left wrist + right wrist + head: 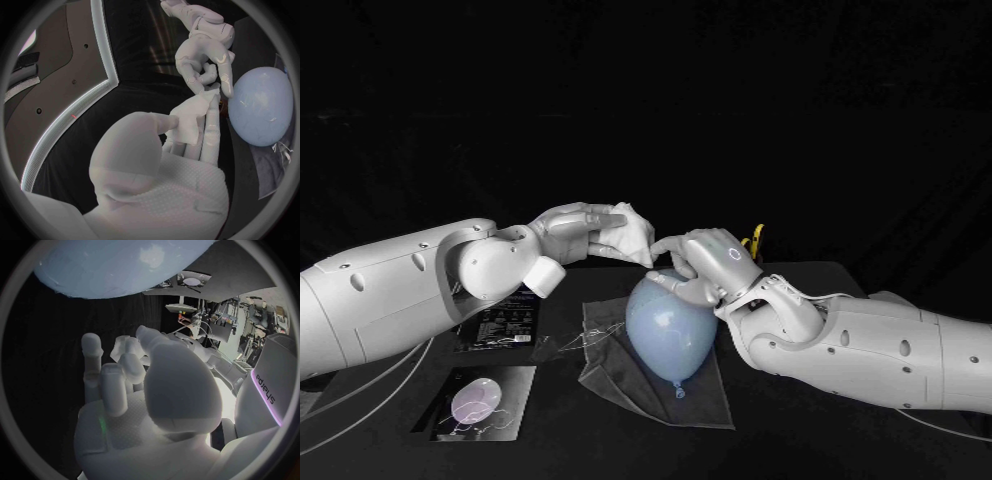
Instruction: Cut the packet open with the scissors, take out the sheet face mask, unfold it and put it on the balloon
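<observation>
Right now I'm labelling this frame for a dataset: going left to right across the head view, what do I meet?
black packet → left hand → white folded mask → right hand. The balloon spans the same stretch as the mask and the right hand, so I leave it out.

Over the balloon [668,335]: barred by the right hand [711,262], close over its top.
Beside that: taken up by the left hand [574,232] holding the folded sheet face mask [632,235].
Bench [596,285], left side: packet [502,325] and picture card [480,400] laid flat.
Balloon's knot end: left free over the grey cloth [610,375].
</observation>
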Robot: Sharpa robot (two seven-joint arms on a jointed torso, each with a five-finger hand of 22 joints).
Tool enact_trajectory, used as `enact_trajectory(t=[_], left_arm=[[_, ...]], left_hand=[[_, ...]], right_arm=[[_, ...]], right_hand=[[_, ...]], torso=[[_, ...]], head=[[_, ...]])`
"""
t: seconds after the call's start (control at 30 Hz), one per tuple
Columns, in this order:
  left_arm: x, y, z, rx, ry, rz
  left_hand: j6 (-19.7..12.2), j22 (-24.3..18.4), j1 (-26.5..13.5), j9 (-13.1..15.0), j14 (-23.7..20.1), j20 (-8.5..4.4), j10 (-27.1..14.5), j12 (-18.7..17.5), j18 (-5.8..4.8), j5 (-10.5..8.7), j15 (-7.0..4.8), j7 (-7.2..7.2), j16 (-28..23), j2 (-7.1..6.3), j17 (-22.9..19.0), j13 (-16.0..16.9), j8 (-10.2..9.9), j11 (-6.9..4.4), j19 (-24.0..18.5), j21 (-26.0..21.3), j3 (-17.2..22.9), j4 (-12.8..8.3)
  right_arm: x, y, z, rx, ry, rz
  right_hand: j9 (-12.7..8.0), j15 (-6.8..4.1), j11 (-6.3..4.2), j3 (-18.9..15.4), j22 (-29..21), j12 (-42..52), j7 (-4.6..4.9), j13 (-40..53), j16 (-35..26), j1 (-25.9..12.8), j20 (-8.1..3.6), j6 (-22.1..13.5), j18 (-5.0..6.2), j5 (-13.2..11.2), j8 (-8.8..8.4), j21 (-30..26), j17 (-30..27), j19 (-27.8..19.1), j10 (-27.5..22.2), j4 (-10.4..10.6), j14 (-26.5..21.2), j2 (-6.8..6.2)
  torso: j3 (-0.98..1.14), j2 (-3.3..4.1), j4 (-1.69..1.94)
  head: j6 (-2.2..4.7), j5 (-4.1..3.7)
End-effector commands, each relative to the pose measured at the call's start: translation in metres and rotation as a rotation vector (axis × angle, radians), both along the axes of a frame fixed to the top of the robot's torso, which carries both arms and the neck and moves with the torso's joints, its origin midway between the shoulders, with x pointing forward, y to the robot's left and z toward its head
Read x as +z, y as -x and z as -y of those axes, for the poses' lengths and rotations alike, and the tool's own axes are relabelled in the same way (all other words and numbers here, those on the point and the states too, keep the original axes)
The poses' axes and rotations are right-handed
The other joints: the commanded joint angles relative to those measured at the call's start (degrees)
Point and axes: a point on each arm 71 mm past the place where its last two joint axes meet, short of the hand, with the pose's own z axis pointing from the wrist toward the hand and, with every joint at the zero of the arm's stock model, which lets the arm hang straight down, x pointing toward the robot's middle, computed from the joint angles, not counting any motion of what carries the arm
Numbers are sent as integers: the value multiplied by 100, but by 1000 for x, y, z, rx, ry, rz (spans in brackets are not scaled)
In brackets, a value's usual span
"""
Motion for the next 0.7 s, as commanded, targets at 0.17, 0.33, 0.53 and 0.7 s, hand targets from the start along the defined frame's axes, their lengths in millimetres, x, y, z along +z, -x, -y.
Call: enact_trajectory(t=[0.17,0.33,0.53,0.7], left_arm=[[2,1,2,-6,17,2],[2,1,2,-6,17,1],[2,0,1,-3,15,1],[2,0,0,1,14,1]], left_hand=[[53,3,2,-3,48,1,37,24,56,19,10,509,-9,1,4,5,16,-1,38,-26,30,1],[53,3,2,-3,48,1,37,24,56,19,10,509,-9,1,4,5,16,-1,38,-26,30,1],[53,3,2,-3,48,1,37,24,56,19,10,509,-9,1,4,5,16,-1,38,-26,30,1],[53,4,6,-8,50,-3,37,18,56,19,7,509,-11,-6,4,3,16,-1,52,-23,40,-4]], right_arm=[[5,3,-1,-10,-59,51],[6,4,-2,-6,-63,52],[7,5,-2,0,-67,53],[8,7,-2,3,-69,55]], right_hand=[[112,-83,-81,20,111,163,-95,87,81,-29,-50,96,-79,-3,240,207,216,200,139,177,136,157],[180,-135,-138,160,185,263,-159,141,115,-2,-92,87,-102,-6,378,335,285,300,213,281,179,309],[255,-183,-189,378,265,366,-214,198,150,70,-128,24,-129,-5,522,466,358,401,291,332,224,427],[349,-206,-205,739,336,401,-221,206,165,167,-148,-107,-145,-2,685,541,393,462,330,307,251,503]], torso=[[-1,-3,-5],[-1,-3,-5],[-2,-3,-3],[-3,-5,-4]], head=[[10,-11],[10,-20],[10,-19],[6,-21]])
